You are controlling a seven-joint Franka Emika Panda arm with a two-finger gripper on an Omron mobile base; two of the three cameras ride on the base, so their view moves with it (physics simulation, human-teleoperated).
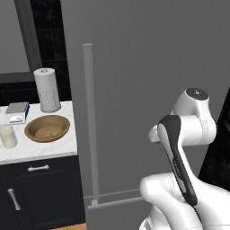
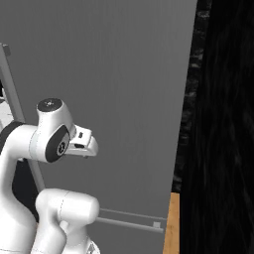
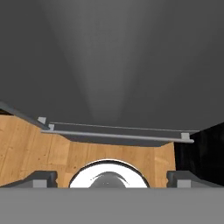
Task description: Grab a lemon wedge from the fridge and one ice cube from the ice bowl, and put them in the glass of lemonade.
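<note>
You see the fridge [image 1: 148, 67] closed in front of the arm, its grey door taking most of both base views. The long vertical bar handle [image 1: 89, 121] stands at the left edge of the door, and a shorter horizontal bar [image 3: 118, 135] crosses the lower part of it. In the hand view the fingers [image 3: 112, 178] are spread wide and released, with nothing between them; they point down at the bottom of the door and the wooden floor [image 3: 26, 148] under it, apart from both. To the left of the fridge, on the white worktop [image 1: 45, 148], the ice bowl [image 1: 47, 128] sits near the worktop's right end. The glass of lemonade [image 1: 7, 136] stands left of the bowl, near it but not touching. Behind the bowl stands a white paper-towel roll [image 1: 46, 90], and a flat grey-blue box [image 1: 16, 112] lies behind the glass.
</note>
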